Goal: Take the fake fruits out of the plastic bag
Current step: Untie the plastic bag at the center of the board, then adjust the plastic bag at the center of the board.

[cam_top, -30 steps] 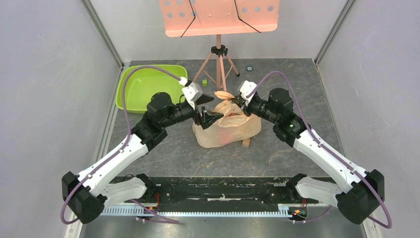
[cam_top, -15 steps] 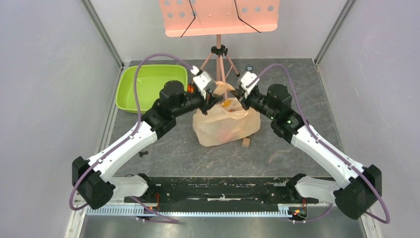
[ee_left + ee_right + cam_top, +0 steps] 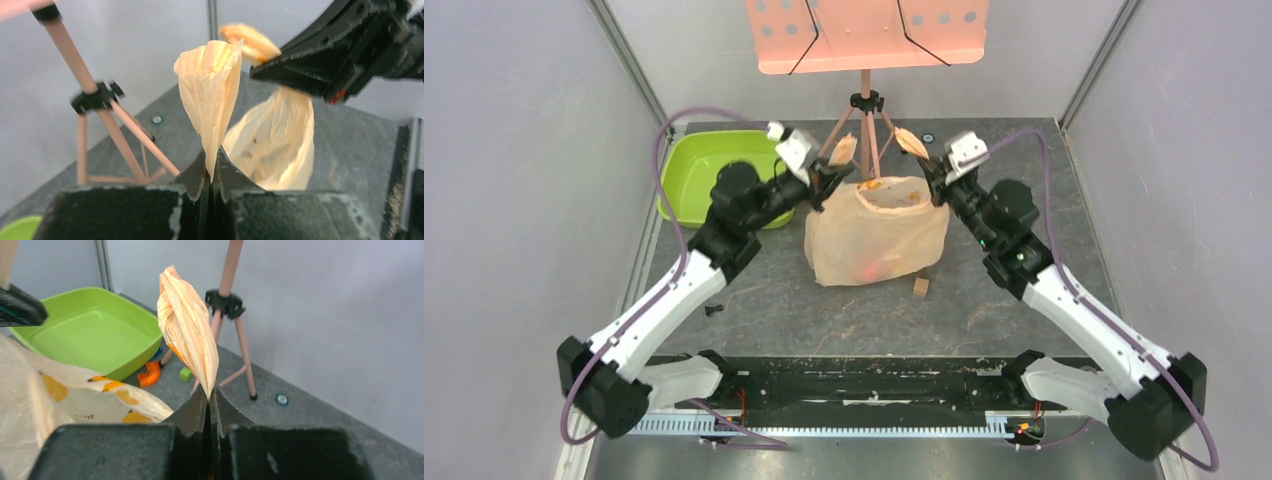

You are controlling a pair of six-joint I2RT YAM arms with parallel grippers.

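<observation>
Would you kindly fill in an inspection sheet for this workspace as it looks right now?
Surface: dark grey mottled table.
Job's things: plastic bag upright, mouth held open; reddish fruit-like shape shows through its wall; contents otherwise hidden.
Clutter: lime green tub far left; wooden block beside bag; green cube and orange piece near tripod.
Grippers: left gripper shut on one handle loop, right gripper on the other.
Cables: purple cables arch over both arms, clear of bag.
Surroundings: pink music stand behind; grey walls.
</observation>
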